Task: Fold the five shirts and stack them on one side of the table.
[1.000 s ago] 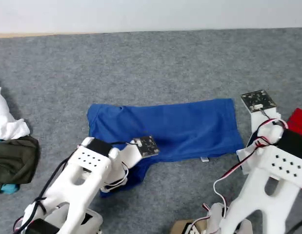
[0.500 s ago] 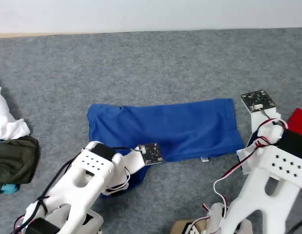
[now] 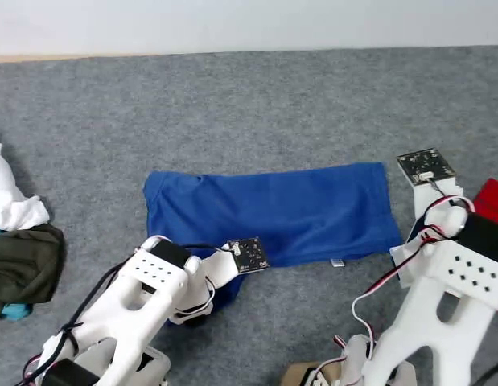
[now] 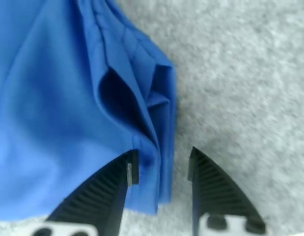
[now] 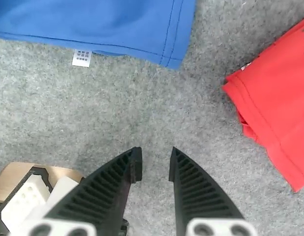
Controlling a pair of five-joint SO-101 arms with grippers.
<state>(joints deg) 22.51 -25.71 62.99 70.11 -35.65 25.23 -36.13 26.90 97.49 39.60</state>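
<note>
Blue shirt (image 3: 269, 211) lies flat, long axis 9-to-3 o'clock; left gripper (image 4: 162, 157), parted, straddles its hem; right gripper (image 5: 155, 153), slightly parted, empty; red shirt (image 5: 274, 103) at 3.

The blue shirt (image 3: 273, 213) is plain, with darker stitching and a small white tag (image 5: 82, 57). The red shirt (image 5: 274, 113) is bright. The white shirt (image 3: 11, 201), olive shirt (image 3: 23, 261) and teal shirt (image 3: 15, 312) are plain. The mat (image 3: 232, 104) is speckled grey. The arms (image 3: 128, 305) are white.

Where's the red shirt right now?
The red shirt lies at the high view's right edge, beside the right arm, clear of the blue shirt.
</note>
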